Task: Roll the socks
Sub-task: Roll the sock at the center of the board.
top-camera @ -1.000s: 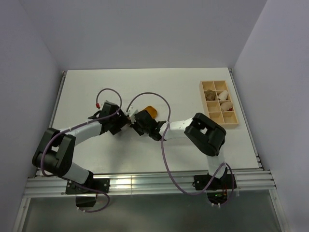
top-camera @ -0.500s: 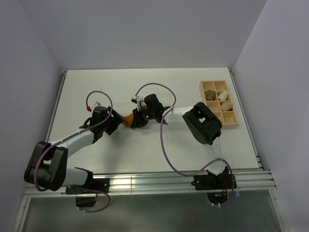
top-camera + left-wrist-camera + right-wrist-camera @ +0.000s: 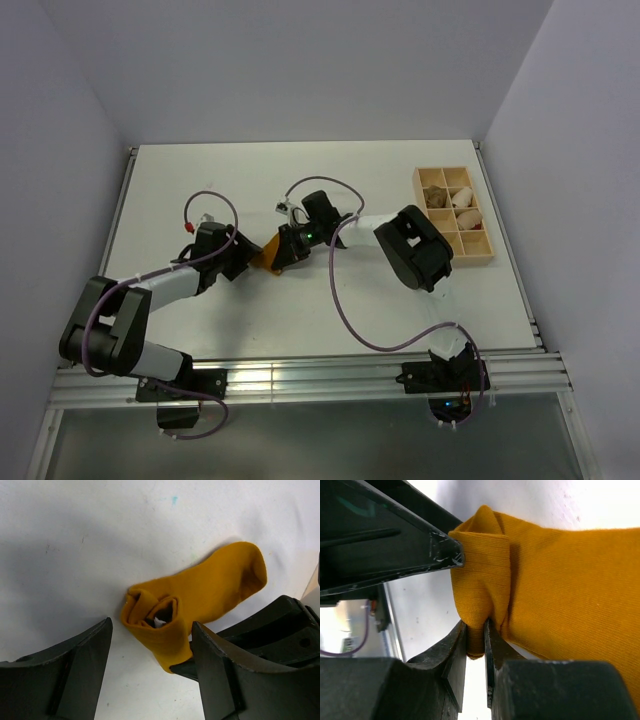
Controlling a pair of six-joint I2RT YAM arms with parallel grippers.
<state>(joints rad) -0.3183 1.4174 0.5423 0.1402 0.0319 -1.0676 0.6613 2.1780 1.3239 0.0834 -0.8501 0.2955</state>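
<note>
A mustard-orange sock (image 3: 200, 600) lies on the white table, its cuff end rolled into a tube with a bit of white showing inside. It also shows in the top view (image 3: 270, 254) and fills the right wrist view (image 3: 560, 580). My right gripper (image 3: 476, 640) is shut on a fold of the rolled end. My left gripper (image 3: 150, 645) is open just short of the roll, its jaws on either side of the roll's near end. The two grippers (image 3: 250, 255) meet at the sock in the top view. The tan-brown sock is not in view on the table.
A wooden compartment tray (image 3: 484, 250) stands at the right side of the table, holding small cream-white bundles (image 3: 465, 198) and a brownish bundle (image 3: 437, 198). Purple cables loop over both arms.
The right gripper has turned with the sock. The left gripper has come closer to the sock.
</note>
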